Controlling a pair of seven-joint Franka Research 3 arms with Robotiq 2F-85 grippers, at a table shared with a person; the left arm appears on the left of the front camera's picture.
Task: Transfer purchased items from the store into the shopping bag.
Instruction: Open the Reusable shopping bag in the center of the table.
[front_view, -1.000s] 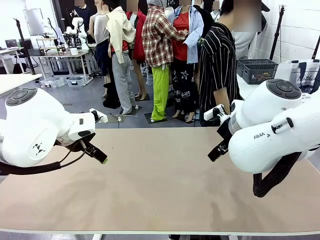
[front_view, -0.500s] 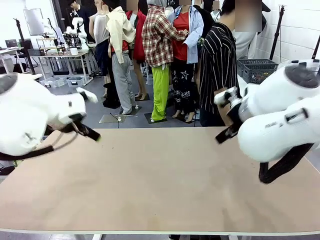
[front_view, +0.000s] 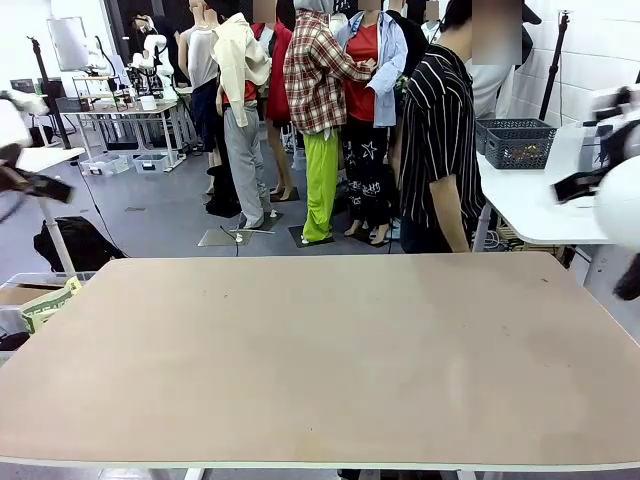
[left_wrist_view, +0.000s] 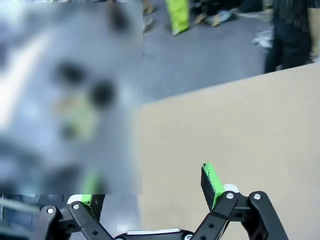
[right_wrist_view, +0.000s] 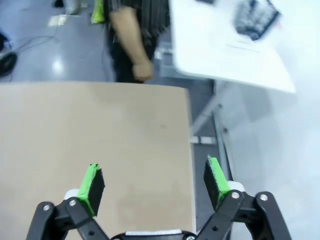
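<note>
Open tabletop (front_view: 320, 350); person (front_view: 440, 140) beyond.

person (front_view: 440, 150) behind table (front_view: 320, 370) | basket (front_view: 518, 145) right of table | my left gripper (left_wrist_view: 152, 192) over table's left edge | my right gripper (right_wrist_view: 154, 185) over its right edge

Blurred, the left arm (front_view: 10, 125) and right arm (front_view: 622, 205) sit at opposite edges of the front view, apparently raised. The left gripper (left_wrist_view: 152, 197) and right gripper (right_wrist_view: 154, 185) hold green-padded fingers spread wide.
</note>
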